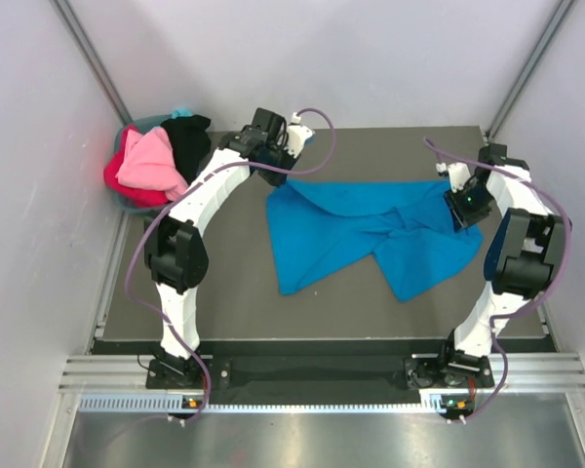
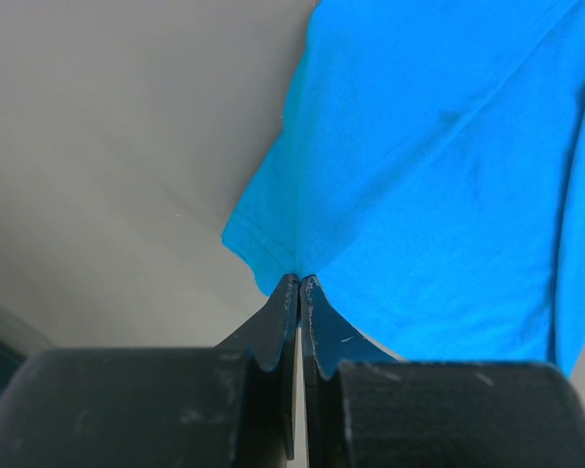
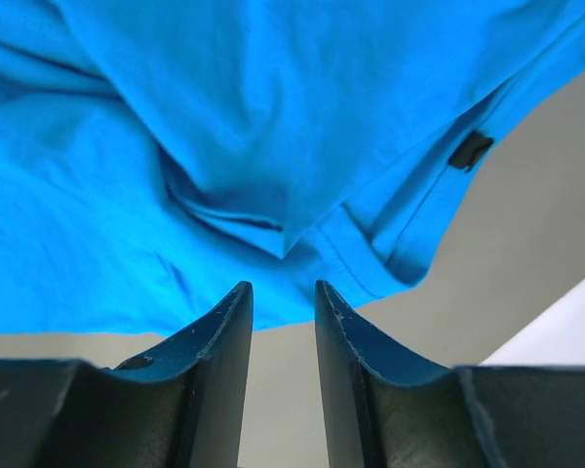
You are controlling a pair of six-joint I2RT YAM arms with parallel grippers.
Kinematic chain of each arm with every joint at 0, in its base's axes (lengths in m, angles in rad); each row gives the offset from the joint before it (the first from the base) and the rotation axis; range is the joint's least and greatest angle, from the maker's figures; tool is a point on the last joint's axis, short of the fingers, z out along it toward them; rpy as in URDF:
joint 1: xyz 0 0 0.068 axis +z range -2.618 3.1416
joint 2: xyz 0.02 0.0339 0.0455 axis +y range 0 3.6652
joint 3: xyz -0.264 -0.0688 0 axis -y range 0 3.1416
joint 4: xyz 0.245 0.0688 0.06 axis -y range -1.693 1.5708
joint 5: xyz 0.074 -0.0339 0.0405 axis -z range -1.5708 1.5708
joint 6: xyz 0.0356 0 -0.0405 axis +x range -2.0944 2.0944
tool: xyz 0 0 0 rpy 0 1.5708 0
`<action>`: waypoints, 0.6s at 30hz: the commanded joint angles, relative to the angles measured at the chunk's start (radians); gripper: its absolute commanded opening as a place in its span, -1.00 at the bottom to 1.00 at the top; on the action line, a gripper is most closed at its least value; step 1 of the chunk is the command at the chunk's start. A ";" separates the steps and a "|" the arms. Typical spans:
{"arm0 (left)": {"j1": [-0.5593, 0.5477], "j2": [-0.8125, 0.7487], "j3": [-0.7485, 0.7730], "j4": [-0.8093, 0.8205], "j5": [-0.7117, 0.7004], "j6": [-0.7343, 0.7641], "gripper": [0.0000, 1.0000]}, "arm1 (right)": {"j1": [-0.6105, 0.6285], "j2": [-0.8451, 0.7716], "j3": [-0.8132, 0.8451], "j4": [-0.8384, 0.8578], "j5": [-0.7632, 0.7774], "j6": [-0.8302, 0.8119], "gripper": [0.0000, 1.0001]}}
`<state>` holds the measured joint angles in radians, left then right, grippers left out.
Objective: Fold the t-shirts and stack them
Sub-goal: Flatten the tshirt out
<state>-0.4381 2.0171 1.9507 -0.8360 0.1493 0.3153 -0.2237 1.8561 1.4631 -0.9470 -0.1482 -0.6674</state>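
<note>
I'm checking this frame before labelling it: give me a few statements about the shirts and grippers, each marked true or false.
1. The left gripper is pinching the blue shirt. True.
2. The right gripper holds the blue shirt. False: its jaws stand apart with nothing between them.
3. The blue shirt is folded. False: it lies spread and rumpled on the table.
4. The pink shirt, red shirt and black shirt are piled in the basket. True.

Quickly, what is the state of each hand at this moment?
Left hand: closed, pinching the edge of the blue t-shirt.
Right hand: open, holding nothing.
</note>
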 commanded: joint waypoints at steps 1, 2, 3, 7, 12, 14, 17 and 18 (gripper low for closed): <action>0.004 0.003 0.024 0.029 0.018 -0.013 -0.94 | -0.014 -0.018 0.034 -0.038 -0.063 -0.035 -0.35; 0.004 0.006 0.030 0.028 0.019 -0.015 -0.94 | -0.016 -0.011 0.032 -0.038 -0.068 -0.037 -0.35; 0.004 0.008 0.033 0.028 0.019 -0.015 -0.94 | -0.016 -0.008 0.032 -0.036 -0.079 -0.037 -0.35; 0.002 0.008 0.028 0.025 0.013 -0.016 -0.94 | -0.025 0.040 0.052 -0.030 -0.100 -0.031 -0.35; 0.002 0.003 0.021 0.020 -0.001 -0.012 -0.94 | -0.034 0.093 0.108 -0.033 -0.111 -0.028 -0.34; 0.002 0.003 0.019 0.021 -0.002 -0.013 -0.94 | -0.035 0.109 0.134 -0.038 -0.116 -0.029 -0.34; -0.001 0.006 0.017 0.018 -0.007 -0.010 -0.94 | -0.039 0.140 0.170 -0.053 -0.123 -0.024 -0.34; -0.001 0.006 0.017 0.018 -0.008 -0.010 -0.94 | -0.039 0.150 0.177 -0.067 -0.134 -0.024 -0.34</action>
<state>-0.4385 2.0232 1.9507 -0.8375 0.1467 0.3126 -0.2497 1.9915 1.5761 -0.9867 -0.2386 -0.6853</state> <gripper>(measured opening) 0.034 0.330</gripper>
